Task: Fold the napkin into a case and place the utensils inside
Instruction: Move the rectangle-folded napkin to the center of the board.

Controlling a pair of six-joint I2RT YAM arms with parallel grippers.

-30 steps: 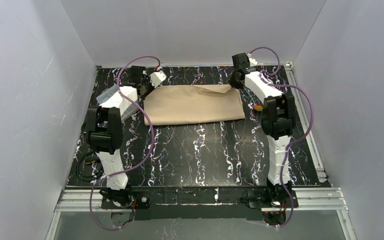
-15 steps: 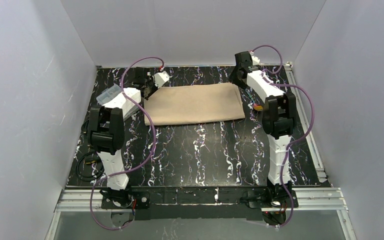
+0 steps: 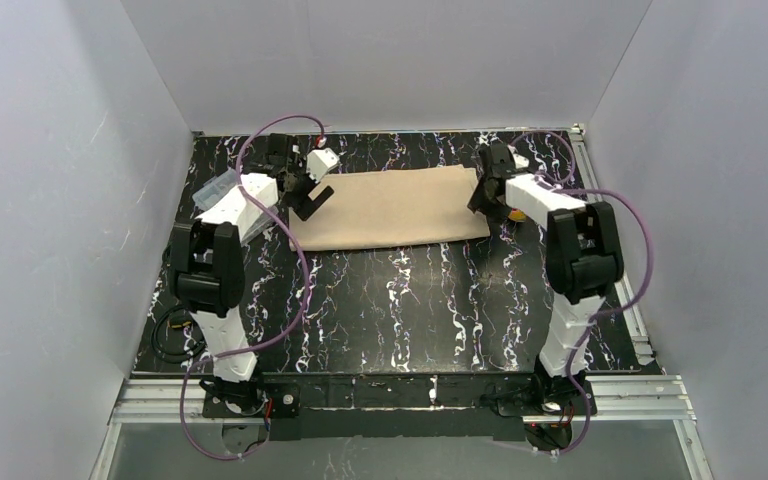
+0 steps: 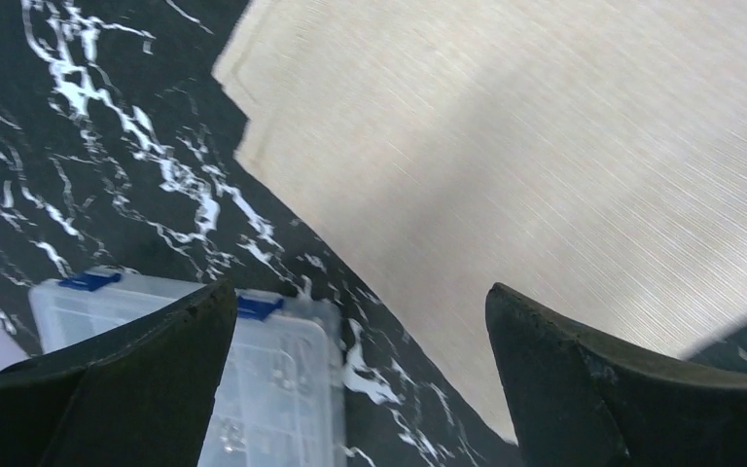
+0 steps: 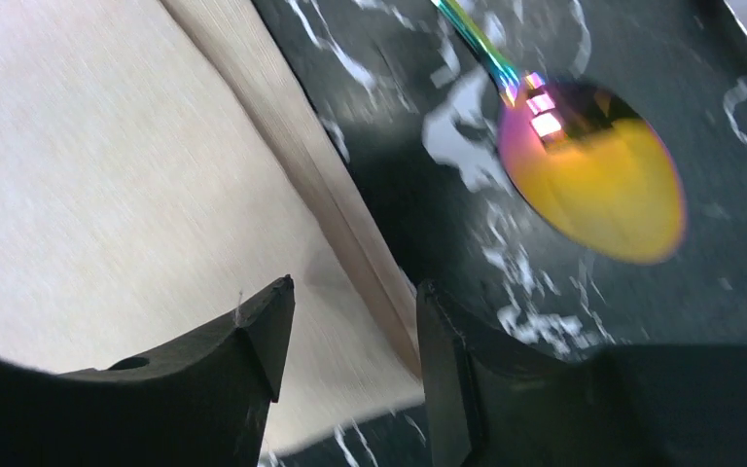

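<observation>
Napkin (image 3: pixel 390 208) is lying flat as a wide tan rectangle on the black marbled table (image 3: pixel 390 310), with no wrinkles sticking up that I can see. In the right wrist view its right edge shows two layers stacked, one stopping a touch short of the other, so it's folded over at least once.

Left gripper (image 3: pixel 310 200) hangs over the napkin's left end, tilted down toward the cloth. Its fingers are spread really wide with nothing between them, just cloth, table and part of the clear plastic box showing through the gap.

Right gripper (image 3: pixel 482 195) is at the napkin's right end with its fingers parted a moderate amount, and it's got hold of nothing either. From its own camera the cloth's right edge runs straight through the gap below the tips. Can't tell if the tips actually touch the cloth.

Spoon (image 5: pixel 593 180) sits on the table just off the napkin's right edge, not touching it. Its bowl is shiny orange-yellow fading to pink, and the handle looks rainbow-ish.

Clear plastic box (image 4: pixel 272 389) with blue latches is off the napkin's left side, near but apart from it.
</observation>
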